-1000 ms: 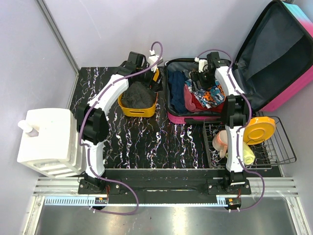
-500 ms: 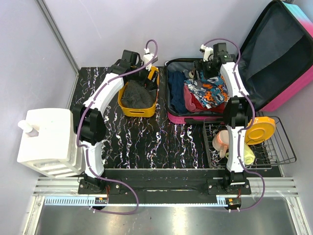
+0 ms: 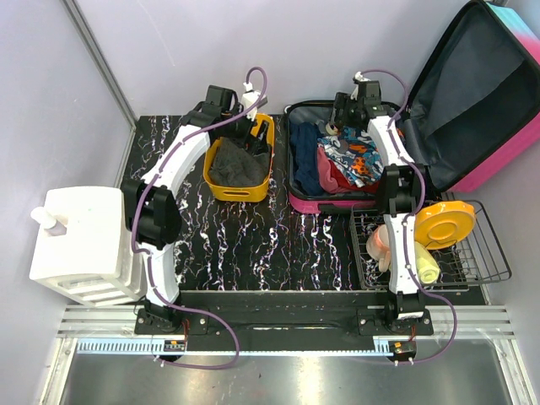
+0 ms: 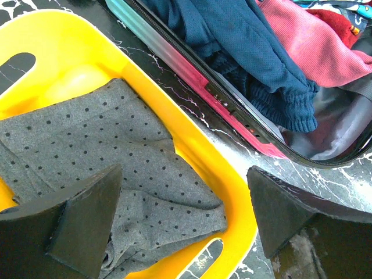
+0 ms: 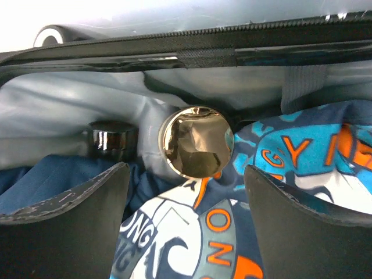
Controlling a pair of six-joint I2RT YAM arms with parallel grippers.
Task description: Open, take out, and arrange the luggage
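Hovering over open luggage (image 3: 485, 93), right hand (image 5: 186, 171) spread

Pink-edged luggage (image 3: 494, 101) lies open at table's far right, clothes inside

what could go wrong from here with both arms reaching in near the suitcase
1. The open right end effector faces a shiny round cap pressed against the printed cloth. Closing may pinch cloth too, or slip off the smooth cap.
2. A dark jar stands beside the cap. A finger could knock it.
3. The open left end effector straddles the yellow bin rim over the grey dotted cloth. Lowering might strike the rim.
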